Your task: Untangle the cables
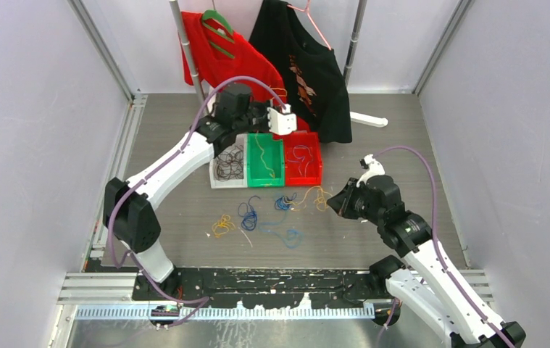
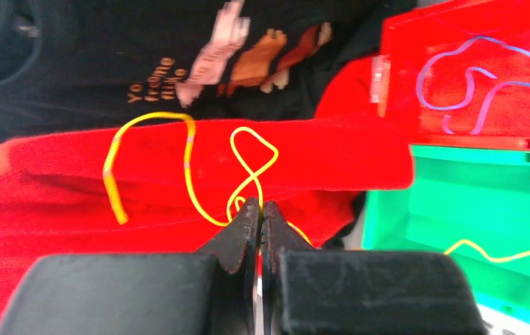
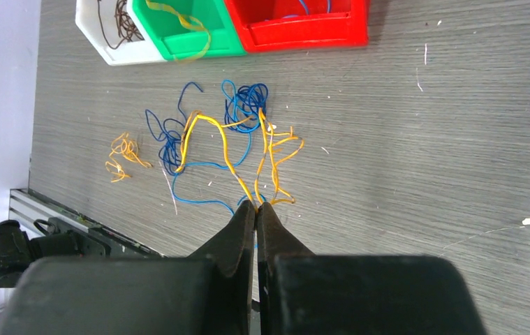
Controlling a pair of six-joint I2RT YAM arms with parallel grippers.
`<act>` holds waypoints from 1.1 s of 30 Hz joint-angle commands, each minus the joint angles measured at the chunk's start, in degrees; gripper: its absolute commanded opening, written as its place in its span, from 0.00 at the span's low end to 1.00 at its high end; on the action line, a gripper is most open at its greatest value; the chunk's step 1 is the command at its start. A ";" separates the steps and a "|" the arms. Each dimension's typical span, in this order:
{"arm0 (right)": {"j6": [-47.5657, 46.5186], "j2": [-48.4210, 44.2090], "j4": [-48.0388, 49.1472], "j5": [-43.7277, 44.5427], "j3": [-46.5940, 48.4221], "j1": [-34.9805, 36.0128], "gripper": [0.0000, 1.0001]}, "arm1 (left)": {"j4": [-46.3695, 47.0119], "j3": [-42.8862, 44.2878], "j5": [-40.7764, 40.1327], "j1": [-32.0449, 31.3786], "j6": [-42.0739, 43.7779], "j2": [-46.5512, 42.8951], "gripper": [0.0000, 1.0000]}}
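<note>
the cables (image 1: 272,214) lie loose on the grey wood-grain table (image 1: 417,145), blue loops tangled with orange ones just in front of the bins, and a small orange clump (image 1: 222,226) sits apart to their left. the right gripper (image 3: 256,206) is clenched on an orange strand (image 3: 213,132) that rises out of the tangle to its tips. the left gripper (image 2: 260,206) is up behind the bins, pinched tight on a yellow strand (image 2: 192,167) curling free in the air.

three bins stand side by side, touching: the white bin (image 1: 212,174) holds dark wires, the green bin (image 1: 277,165) a yellow one, the red bin (image 1: 315,172) a blue-purple one.

behind them a red shirt (image 1: 221,54) and a black shirt (image 1: 308,65) hang on a rack. pale walls close in both sides, and bare tabletop runs right of the bins and ahead of the tangle.
</note>
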 commanded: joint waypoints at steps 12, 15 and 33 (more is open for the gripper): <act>-0.07 1.67 4.70 -1.38 -0.02 0.22 0.01 | 3.89 0.30 3.93 1.90 -2.15 -0.95 0.00; -0.19 1.44 4.18 -1.31 0.29 0.22 0.01 | -0.16 -3.52 3.46 0.90 -6.31 -2.06 0.00; -0.12 0.51 3.38 -1.02 0.47 0.22 0.01 | -13.59 4.56 7.98 -1.07 -34.26 7.68 0.00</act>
